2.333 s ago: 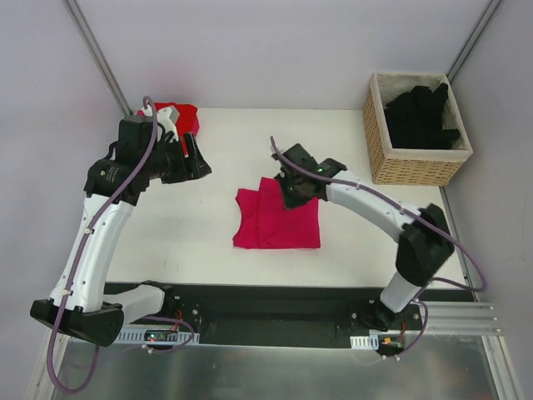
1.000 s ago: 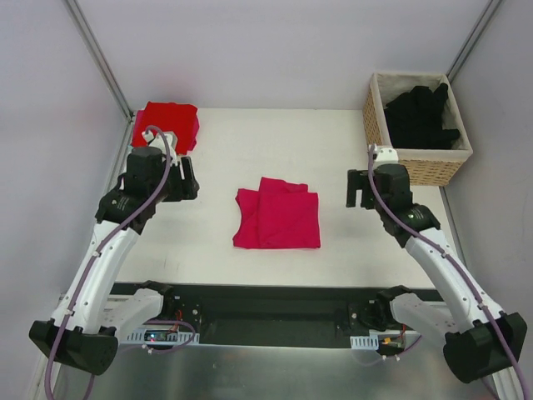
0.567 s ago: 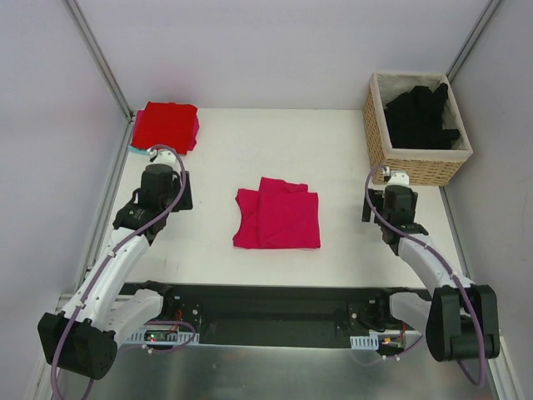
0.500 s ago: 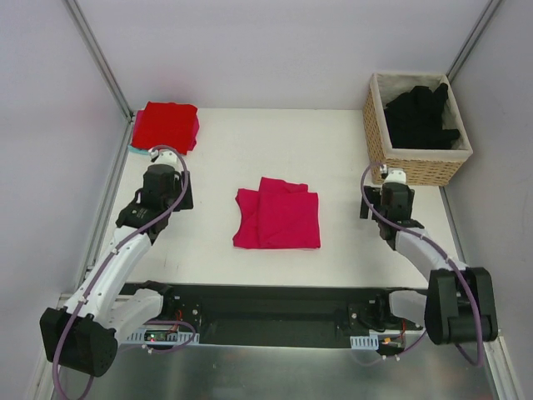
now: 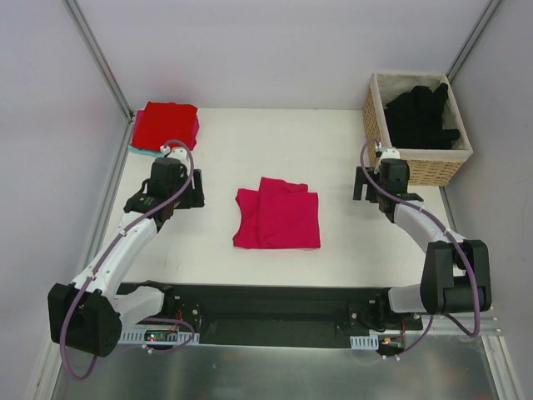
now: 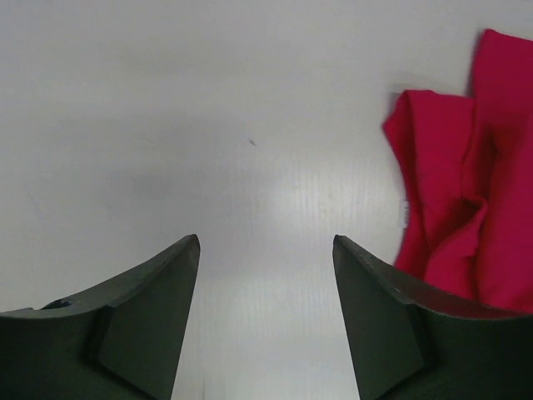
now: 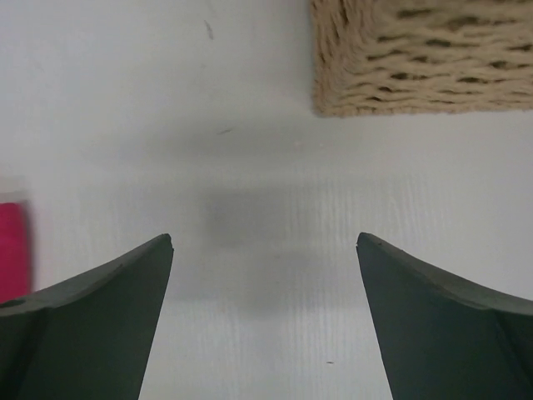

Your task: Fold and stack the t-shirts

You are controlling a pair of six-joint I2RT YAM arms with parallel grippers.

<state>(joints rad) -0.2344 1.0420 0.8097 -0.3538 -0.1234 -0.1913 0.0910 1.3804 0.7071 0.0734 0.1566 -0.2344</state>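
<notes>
Item: folded magenta-pink cloth t-shirt (image 5: 276, 215), lay flat at the middle of the white tabletop (image 5: 250, 146); folded brighter red cloth t-shirt (image 5: 166, 125), sat at the far left corner; black cloth t-shirts (image 5: 419, 112), heaped inside the woven wicker basket (image 5: 414, 167) at the far right. Left pincer (image 6: 266, 240), spread and empty above bare tabletop left of the magenta-pink t-shirt; right pincer (image 7: 264, 237), spread wide and empty, near the basket's front left corner.

Top view down on whole table (image 5: 250, 150), wrist views close above it, left sharing magenta shirt (image 6: 445, 167)
</notes>
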